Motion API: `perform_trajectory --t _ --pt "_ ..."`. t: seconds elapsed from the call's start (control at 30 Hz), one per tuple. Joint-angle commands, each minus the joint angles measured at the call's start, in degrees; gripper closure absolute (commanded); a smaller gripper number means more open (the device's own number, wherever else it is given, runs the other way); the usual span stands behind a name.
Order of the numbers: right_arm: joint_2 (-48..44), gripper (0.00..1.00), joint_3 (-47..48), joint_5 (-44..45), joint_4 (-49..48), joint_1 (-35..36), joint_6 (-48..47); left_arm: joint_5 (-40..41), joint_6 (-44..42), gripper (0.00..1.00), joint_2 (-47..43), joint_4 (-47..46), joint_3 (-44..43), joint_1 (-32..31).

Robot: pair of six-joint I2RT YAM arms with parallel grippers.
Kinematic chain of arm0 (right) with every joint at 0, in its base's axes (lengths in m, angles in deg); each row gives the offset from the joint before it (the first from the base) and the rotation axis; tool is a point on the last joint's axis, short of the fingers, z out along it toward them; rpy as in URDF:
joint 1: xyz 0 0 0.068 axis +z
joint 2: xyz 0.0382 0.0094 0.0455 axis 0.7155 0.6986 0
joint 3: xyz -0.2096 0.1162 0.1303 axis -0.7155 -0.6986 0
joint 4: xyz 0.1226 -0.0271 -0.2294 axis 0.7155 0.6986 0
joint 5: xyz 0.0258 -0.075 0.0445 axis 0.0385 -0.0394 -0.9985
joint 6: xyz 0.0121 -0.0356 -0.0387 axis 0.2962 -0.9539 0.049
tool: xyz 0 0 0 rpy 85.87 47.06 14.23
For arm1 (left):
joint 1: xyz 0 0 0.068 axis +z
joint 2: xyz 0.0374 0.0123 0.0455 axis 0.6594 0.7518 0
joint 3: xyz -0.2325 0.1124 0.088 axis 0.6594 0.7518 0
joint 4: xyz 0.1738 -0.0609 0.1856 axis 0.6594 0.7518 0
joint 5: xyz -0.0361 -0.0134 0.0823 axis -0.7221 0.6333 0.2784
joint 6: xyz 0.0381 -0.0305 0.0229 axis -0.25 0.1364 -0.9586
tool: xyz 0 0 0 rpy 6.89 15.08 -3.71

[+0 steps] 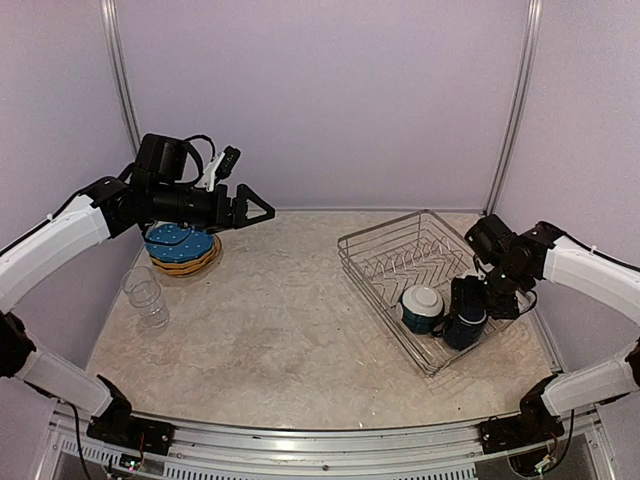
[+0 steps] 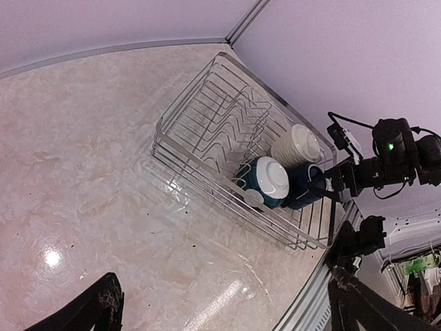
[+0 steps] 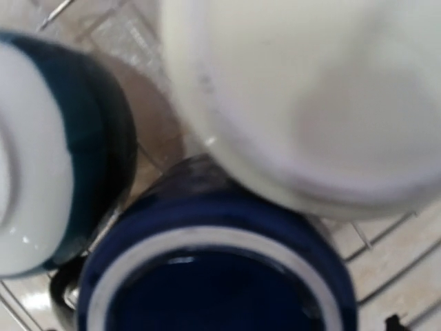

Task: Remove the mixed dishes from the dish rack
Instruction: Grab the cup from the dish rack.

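- The table (image 1: 280,320) has a pale beige, marbled top that shines under the light. Lilac walls close it in at the far edge and at both sides.
- A dish rack (image 1: 380,226) of silver wire stands at about 3 o'clock, set at a slant to the table's edges, with its right corner close to the right edge.
- A stack of plates (image 1: 186,258) sits at about 10 o'clock, near the far left corner: a blue dotted one on top, orange beneath.
- A clear glass (image 1: 146,297) stands upright at 9 o'clock, near the stack but apart from it; whether a second glass stands against it I cannot tell.
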State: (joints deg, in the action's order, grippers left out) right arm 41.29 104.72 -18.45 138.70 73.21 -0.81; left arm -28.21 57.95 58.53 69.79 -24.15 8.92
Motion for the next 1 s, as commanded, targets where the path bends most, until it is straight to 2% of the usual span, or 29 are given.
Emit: perform_trajectory --t 0.0,0.17,0.33,0.73,0.97 --pt "-0.1 0.00 1.4 2.8 2.9 -0.5 13.7 -1.7 0.7 0.01 0.0 -0.7 0.3 0.4" --pt "3.1 0.00 2.3 4.6 3.5 -0.6 25.7 -2.6 1.2 0.01 0.4 -0.7 0.3 0.7" --pt "6.4 0.00 3.8 7.1 5.4 -0.5 29.5 -2.9 1.3 0.01 0.3 -0.8 0.4 0.7" --pt "11.5 0.01 0.5 3.2 -3.4 -0.5 30.3 -3.5 1.5 0.01 -0.2 -0.8 0.3 1.3" --pt "11.5 0.12 3.1 5.8 1.3 -0.5 31.5 -3.7 1.6 0.01 -0.2 -0.7 0.3 1.4"
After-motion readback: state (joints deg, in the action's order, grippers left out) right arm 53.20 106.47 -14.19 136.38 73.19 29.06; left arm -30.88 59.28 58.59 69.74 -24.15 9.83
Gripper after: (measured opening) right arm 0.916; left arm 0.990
